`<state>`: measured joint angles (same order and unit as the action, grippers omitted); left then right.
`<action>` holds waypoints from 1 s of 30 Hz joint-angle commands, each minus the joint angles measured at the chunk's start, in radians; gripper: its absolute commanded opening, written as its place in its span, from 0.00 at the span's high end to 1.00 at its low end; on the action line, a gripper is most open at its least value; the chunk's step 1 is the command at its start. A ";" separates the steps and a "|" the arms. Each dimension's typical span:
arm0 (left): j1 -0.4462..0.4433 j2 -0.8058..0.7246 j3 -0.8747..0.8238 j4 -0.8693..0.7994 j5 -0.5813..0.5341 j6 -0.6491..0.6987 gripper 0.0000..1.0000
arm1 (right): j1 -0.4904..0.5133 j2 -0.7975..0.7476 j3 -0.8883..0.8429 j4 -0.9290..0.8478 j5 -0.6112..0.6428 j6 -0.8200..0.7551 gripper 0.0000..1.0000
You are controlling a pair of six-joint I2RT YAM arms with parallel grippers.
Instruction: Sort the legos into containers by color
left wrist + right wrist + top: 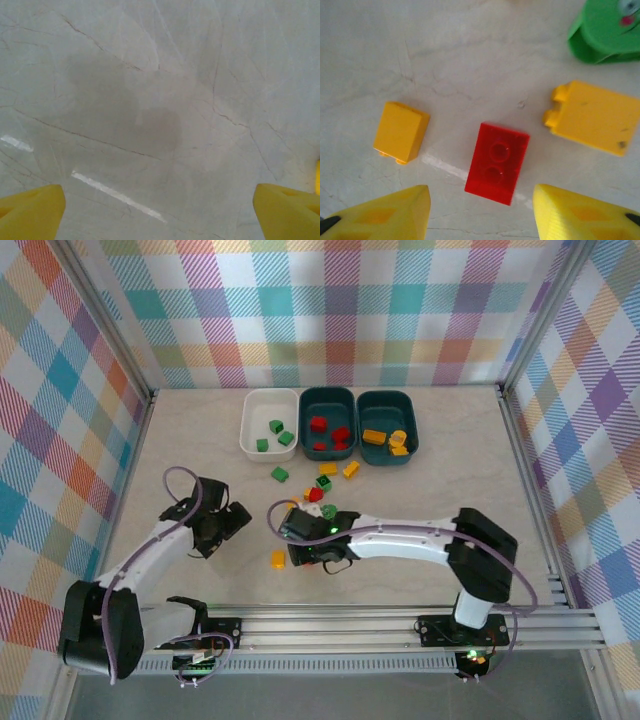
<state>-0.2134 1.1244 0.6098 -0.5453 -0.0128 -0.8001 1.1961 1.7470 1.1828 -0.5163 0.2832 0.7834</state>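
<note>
White tub (247,430) holds three green bricks (275,426); the middle teal tub (328,392) beside it, red bricks (318,424); the far teal tub (388,395), yellow bricks (374,436). Right hand (481,200) spread over a loose red brick (497,162); left hand (159,200) spread above tabletop (160,100).

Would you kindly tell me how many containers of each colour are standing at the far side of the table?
White tub: 1
Dark teal tubs: 2, the middle tub and the right tub
Total: 3
</note>
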 commanded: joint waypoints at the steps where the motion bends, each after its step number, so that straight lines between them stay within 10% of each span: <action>1: 0.005 -0.041 0.011 0.056 0.000 -0.034 0.04 | 0.004 0.053 0.052 -0.085 0.049 0.075 0.43; 8: 0.005 -0.032 0.040 0.052 0.025 -0.003 0.04 | 0.005 0.171 0.124 -0.131 0.019 0.089 0.41; 16: 0.005 -0.025 0.085 0.005 0.020 0.050 0.03 | 0.007 0.227 0.167 -0.114 0.028 0.060 0.73; 22: 0.005 0.008 0.118 0.001 0.044 0.060 0.04 | 0.014 0.114 0.167 -0.105 0.041 -0.009 0.78; 30: -0.009 0.062 0.117 0.049 0.150 0.036 0.10 | -0.222 0.018 0.315 -0.072 0.140 -0.294 0.76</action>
<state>-0.2142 1.1713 0.7059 -0.5171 0.0845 -0.7559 1.0904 1.7763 1.4399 -0.6163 0.3603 0.6357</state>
